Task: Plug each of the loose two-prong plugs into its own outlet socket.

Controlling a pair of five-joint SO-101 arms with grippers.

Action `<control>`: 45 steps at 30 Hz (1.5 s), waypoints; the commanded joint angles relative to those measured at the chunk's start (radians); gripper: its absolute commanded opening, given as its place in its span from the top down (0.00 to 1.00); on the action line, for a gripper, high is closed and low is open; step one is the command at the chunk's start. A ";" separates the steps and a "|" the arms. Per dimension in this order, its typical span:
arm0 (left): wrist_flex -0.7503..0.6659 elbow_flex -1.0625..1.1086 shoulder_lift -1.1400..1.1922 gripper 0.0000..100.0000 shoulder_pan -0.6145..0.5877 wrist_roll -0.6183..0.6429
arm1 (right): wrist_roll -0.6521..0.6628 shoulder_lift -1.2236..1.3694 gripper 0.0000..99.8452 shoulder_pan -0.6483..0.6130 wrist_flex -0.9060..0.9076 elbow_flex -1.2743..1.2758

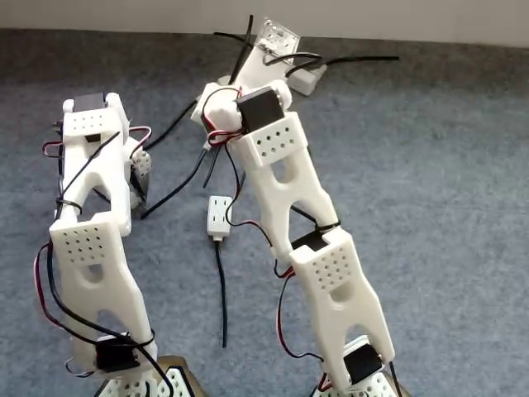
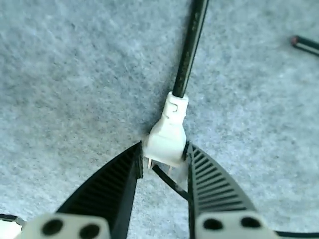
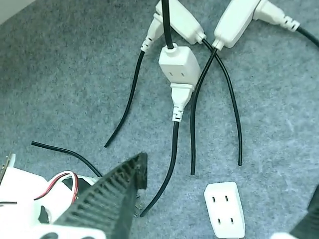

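looks like a hobby robotics bench: grey felt-like mat (image 1: 446,215) as the work surface, pair of white perforated 3d-printed plastic arms (image 1: 331,273) with loose red and black wires (image 1: 278,318) hanging out, cut-off black cable stubs (image 3: 130,97) scattered about.

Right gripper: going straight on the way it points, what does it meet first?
Probably the black cables lying on the grey carpet, framed by the open right gripper; depth is hard to judge.
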 commanded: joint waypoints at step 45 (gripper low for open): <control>-0.038 -0.136 0.166 0.98 -0.018 -0.720 | 0.000 -0.025 0.53 -0.010 0.008 -0.044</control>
